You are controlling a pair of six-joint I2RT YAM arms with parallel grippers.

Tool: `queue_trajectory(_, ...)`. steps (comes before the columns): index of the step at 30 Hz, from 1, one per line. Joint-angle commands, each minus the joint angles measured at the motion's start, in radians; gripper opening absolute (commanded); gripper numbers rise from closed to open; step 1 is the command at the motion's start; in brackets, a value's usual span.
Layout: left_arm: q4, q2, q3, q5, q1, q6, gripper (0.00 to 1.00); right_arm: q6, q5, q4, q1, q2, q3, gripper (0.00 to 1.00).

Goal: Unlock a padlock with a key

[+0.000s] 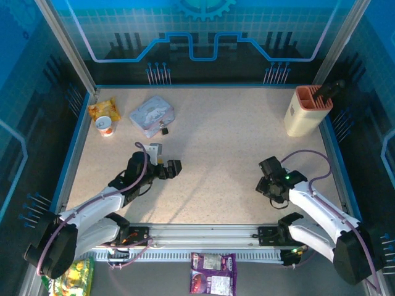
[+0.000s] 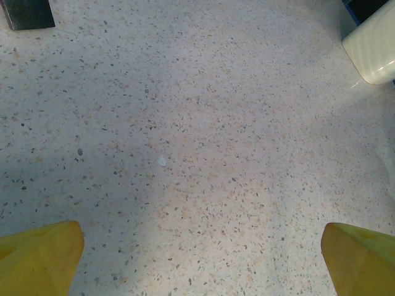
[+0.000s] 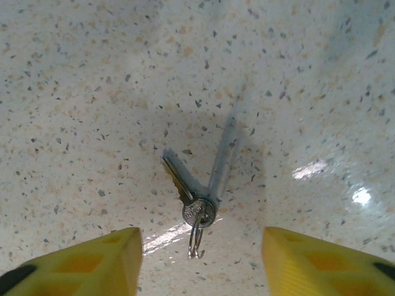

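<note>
The key (image 3: 185, 179) is a small silvery one, on a wire ring (image 3: 196, 237) and lying flat on the speckled table. My right gripper (image 3: 200, 262) hovers just over it, open, with a yellow finger (image 3: 114, 262) on each side of the ring and neither touching it. The padlock (image 1: 163, 129) is a tiny dark block at the near edge of the grey-blue tin (image 1: 151, 116), far back left. My left gripper (image 1: 174, 168) (image 2: 200, 262) stands open over bare table, well short of the padlock.
A cream holder with an orange top (image 1: 307, 111) (image 2: 373, 46) stands at the back right. A snack bag (image 1: 100, 110) and a small cup (image 1: 106, 126) lie at the back left. In the left wrist view a dark blocky shape (image 2: 28, 13) that I cannot identify sits at the top-left corner.
</note>
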Motion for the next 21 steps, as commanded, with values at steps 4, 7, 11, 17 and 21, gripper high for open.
queue_trajectory(4,0.061,0.006,-0.023,-0.001,-0.011,0.028,0.99,0.061,0.008,0.039,0.034,0.039,-0.027,0.46)
queue_trajectory(7,0.064,0.005,-0.024,-0.005,-0.011,0.027,0.99,0.075,0.017,0.060,0.046,0.057,-0.034,0.42)
queue_trajectory(11,0.068,0.005,-0.026,-0.003,-0.011,0.026,0.99,0.081,0.030,0.077,0.060,0.088,-0.035,0.37)
queue_trajectory(17,0.064,-0.006,-0.030,-0.005,-0.011,0.027,0.99,0.081,0.043,0.080,0.069,0.112,-0.024,0.33)
queue_trajectory(21,0.062,-0.018,-0.033,-0.008,-0.011,0.029,0.99,0.081,0.047,0.084,0.074,0.119,-0.020,0.30)
